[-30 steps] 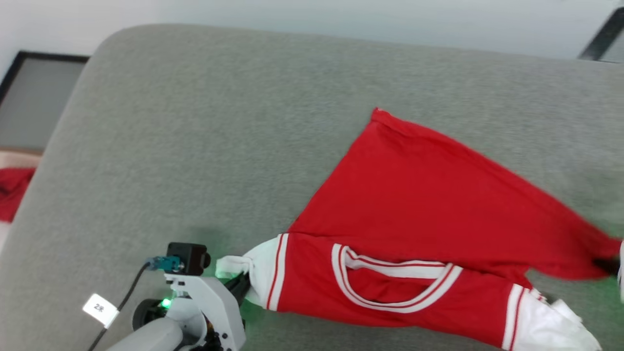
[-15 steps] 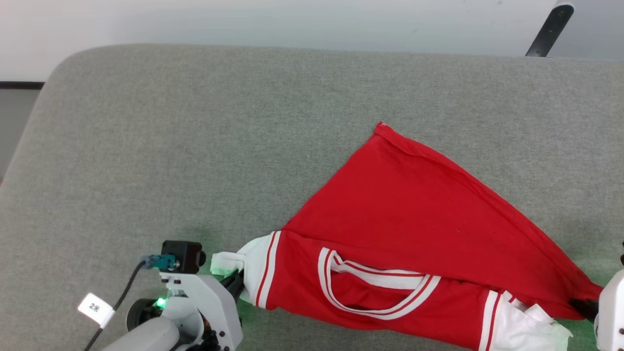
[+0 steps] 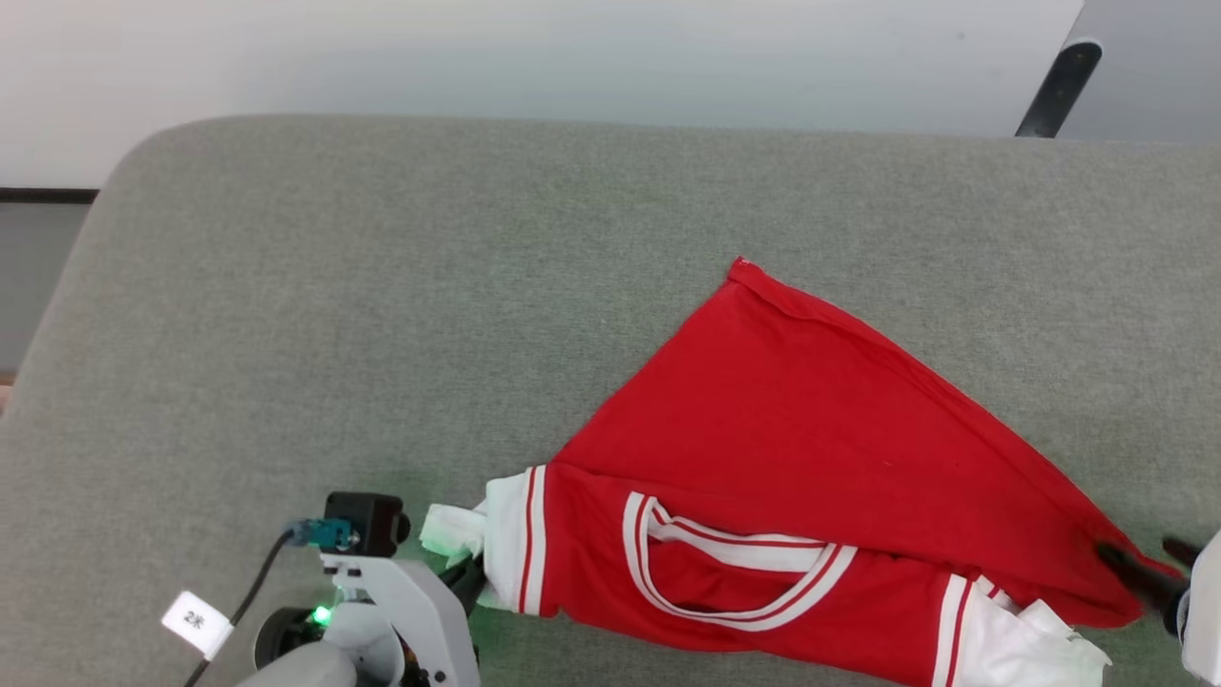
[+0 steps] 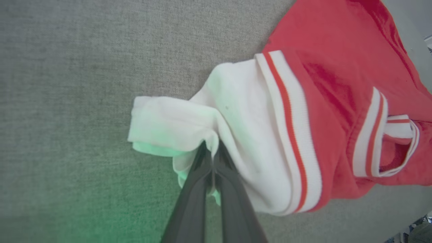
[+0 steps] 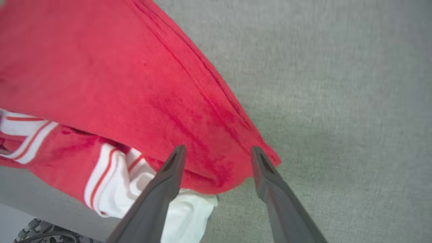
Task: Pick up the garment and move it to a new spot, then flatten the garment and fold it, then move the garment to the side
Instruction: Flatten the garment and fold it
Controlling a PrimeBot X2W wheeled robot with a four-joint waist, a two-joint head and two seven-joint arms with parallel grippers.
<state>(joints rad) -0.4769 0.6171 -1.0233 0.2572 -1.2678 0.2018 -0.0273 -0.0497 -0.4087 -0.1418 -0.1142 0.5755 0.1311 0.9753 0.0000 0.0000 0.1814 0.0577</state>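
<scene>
- Head view: the garment (image 3: 811, 448) is seen spread in a rough triangle on the grey cushion (image 3: 382, 334).
- Left wrist view: its white sleeve (image 4: 243, 128) is pinched between the closed fingers of the left gripper (image 4: 212, 150).
- Right wrist view: the right gripper (image 5: 217, 152) is held wide apart over a red corner, with nothing gripped.

The garment (image 3: 811, 420) is bright plain red across its body, at centre right of the frame. Its sleeves are white, and both the sleeve trim and the collar are white bands with thin red stripes. The cushion (image 3: 382, 286) is flecked grey. The left gripper (image 4: 211, 150) and right gripper (image 5: 217, 152) are dark grey. A green light (image 3: 322, 617) glows at lower left.
</scene>
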